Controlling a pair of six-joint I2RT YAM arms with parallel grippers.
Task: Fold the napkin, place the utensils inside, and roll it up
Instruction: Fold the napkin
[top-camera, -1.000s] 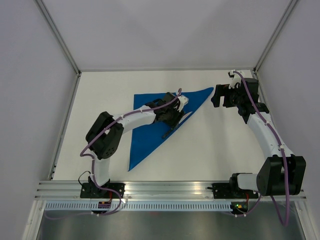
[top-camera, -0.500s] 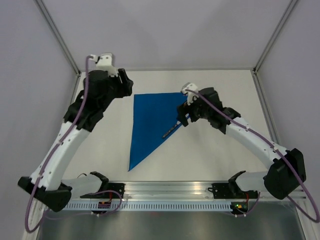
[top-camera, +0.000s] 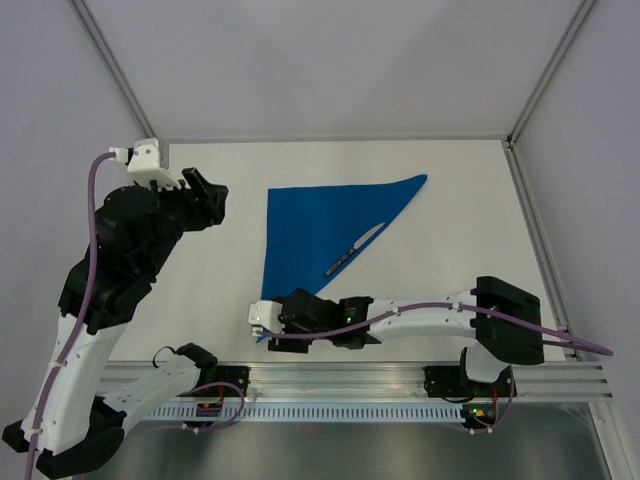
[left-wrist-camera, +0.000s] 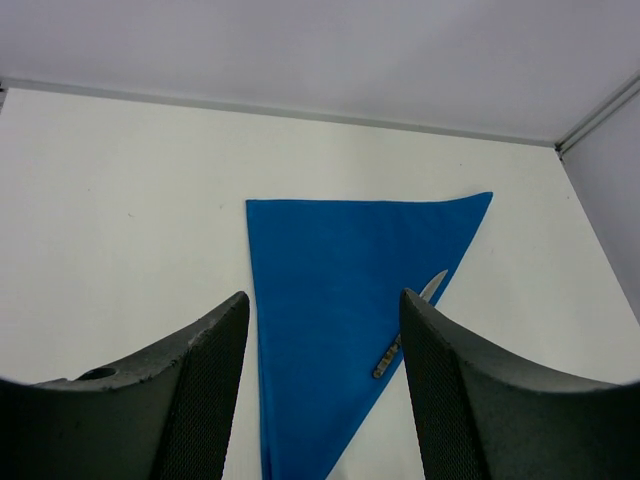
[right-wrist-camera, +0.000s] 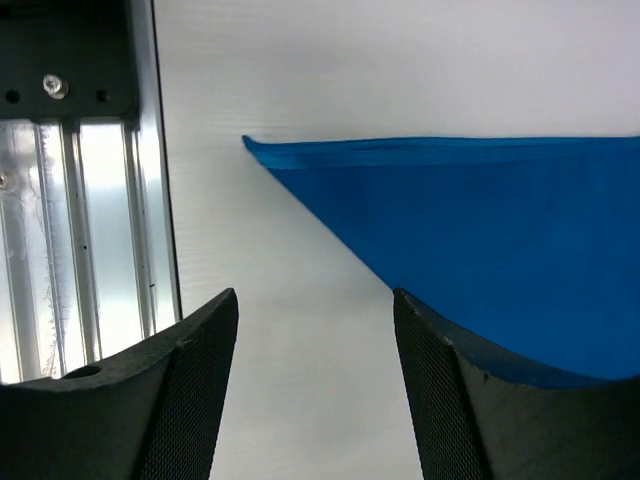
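Though not rolled yet, napkin (top-camera: 310, 230): folded to triangle.
Knife (top-camera: 352, 250): lies on it.
Left gripper (left-wrist-camera: 322, 305): open, empty.
Right gripper (right-wrist-camera: 315, 300): open, empty.
Remaining: rolling.

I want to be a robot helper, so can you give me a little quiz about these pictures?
1. True or false: the knife lies on the napkin.
2. The napkin's shape is: A square, B triangle, C roll.
3. Fill in: the gripper by the napkin's near corner is the ____ one.
Key: 1 true; 2 B; 3 right.
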